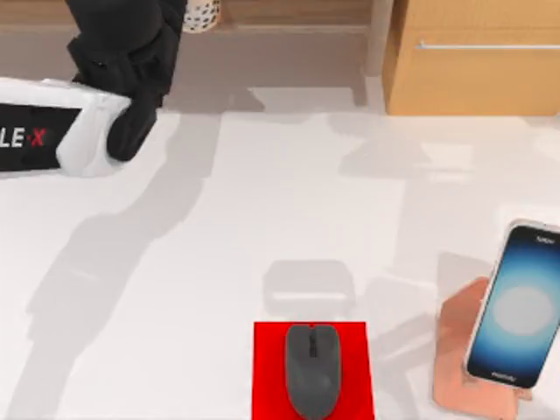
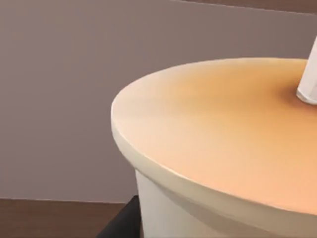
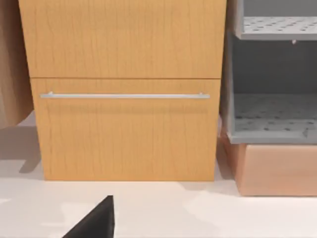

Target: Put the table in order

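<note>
- The table (image 1: pixel 262 201), a wide plain white top, spreads across the top view from centre to every edge; its middle lies bare, and shadows of the arms fall across it.
- The wooden cabinet (image 1: pixel 477 57) with its metal bar handle (image 1: pixel 486 45) stands at 1 o'clock at the back. The right wrist view faces its drawer front (image 3: pixel 124 129), with a grey shelf unit (image 3: pixel 272 74) beside it.
- The left arm (image 1: pixel 122 61) reaches in at 11 o'clock, beside a speckled cup (image 1: pixel 201 15) at the back edge. Its wrist view looks closely onto a cup's orange lid (image 2: pixel 223 129) with a straw (image 2: pixel 309 79); whether its fingers are apart or closed cannot be told.
- A phone (image 1: pixel 516 302) leans on a pink stand (image 1: pixel 459 350) at 4 o'clock, screen up, likely for viewing.
- A red mat (image 1: pixel 267 372) sits at 6 o'clock, carrying a dark mouse (image 1: pixel 312 367) squarely on it, already tidy.
- The right gripper's state cannot be told.
</note>
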